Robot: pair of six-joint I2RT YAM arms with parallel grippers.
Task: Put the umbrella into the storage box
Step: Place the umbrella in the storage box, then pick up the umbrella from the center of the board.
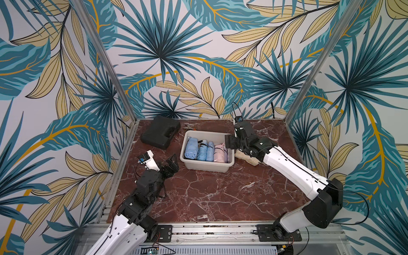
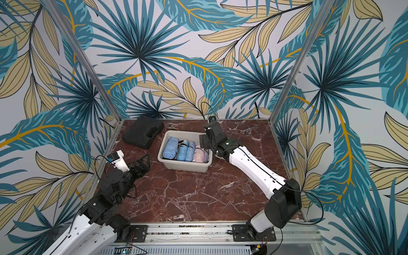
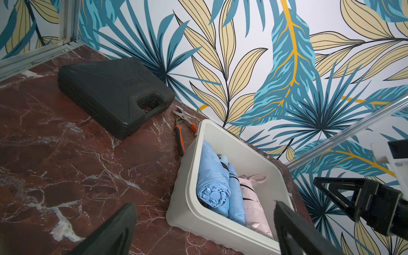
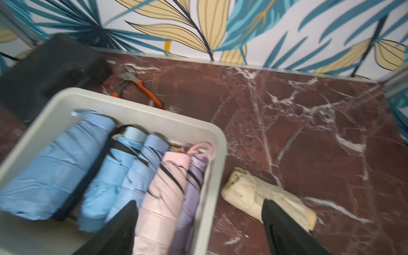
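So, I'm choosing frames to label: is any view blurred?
Right wrist view: motion-smeared, worst on the box and case; left wrist view: sharp, pliers crisp; both top views: sharp, evenly lit, no glare.

Bright, soft, even lighting with faint shadows. Motion-blurred beyond the fingers (image 4: 284, 234) in the right wrist view, sharp elsewhere.

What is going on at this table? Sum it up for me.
Folded umbrellas are going into the off-white storage box. Five lie inside, side by side: three blue umbrellas, a pink umbrella and a lilac umbrella. A cream umbrella lies on the marble table just outside the box. The right hand hangs open over that side, holding nothing. The left hand is open too, off to the other side.
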